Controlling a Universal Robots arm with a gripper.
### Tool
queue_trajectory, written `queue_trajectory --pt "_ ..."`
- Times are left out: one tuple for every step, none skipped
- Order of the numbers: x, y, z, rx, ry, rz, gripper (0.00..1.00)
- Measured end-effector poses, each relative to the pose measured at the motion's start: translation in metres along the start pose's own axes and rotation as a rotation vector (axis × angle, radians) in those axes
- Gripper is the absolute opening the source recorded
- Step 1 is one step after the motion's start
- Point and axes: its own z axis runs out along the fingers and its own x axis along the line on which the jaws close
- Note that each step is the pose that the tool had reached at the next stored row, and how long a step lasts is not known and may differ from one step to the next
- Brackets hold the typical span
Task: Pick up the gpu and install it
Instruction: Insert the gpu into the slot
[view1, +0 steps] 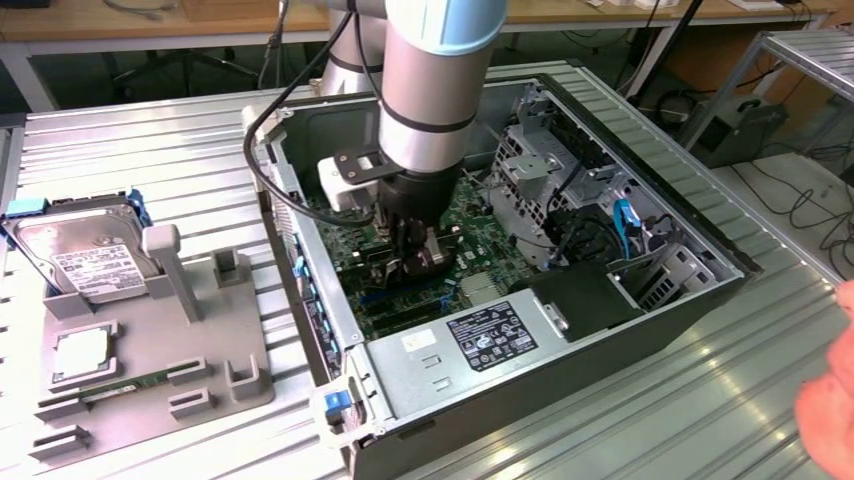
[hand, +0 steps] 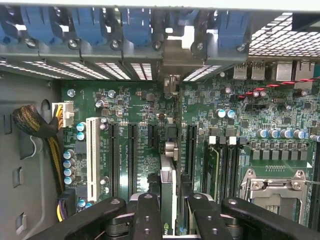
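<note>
Gpu (hand: 169, 200) standing on edge over the motherboard (hand: 125, 107), running between two black expansion slots (hand: 132, 160) toward the rear slot covers (hand: 135, 30). Being gripped from both sides by gripper (hand: 169, 212), fingers (hand: 146, 220) closed narrowly against the card. Sitting deep inside the open computer case (view1: 694, 300), near its middle. Resting on the grooved table (view1: 160, 150) beside the case: grey fixture tray (view1: 254, 385) carrying a hard drive (view1: 80, 255).
</note>
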Motion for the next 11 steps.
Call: queue_trajectory --pt "0.0 0.0 0.0 0.0 0.0001 0.0 0.26" --pt "0.0 0.0 0.0 0.0 0.0001 0.0 0.26" --pt "0.0 0.0 0.0 0.0 0.0001 0.0 0.26" --pt "0.0 0.0 0.0 0.0 0.0001 0.0 0.26" --pt "-0.0001 0.0 0.0001 0.0003 -0.0003 0.0 0.26" --pt "-0.0001 -0.0001 0.0004 0.0007 -0.0009 0.0 0.27" --pt "-0.0001 0.0 0.0003 0.0004 -0.0006 0.0 0.27" --pt "-0.0001 0.0 0.0003 0.0004 -0.0005 0.0 0.33" --pt "0.0 0.0 0.0001 0.0001 -0.0001 0.0 0.33" --pt "0.0 0.0 0.0001 0.0001 0.0 0.0 0.4" --pt "0.0 0.0 0.0001 0.0001 0.0 0.0 0.4"
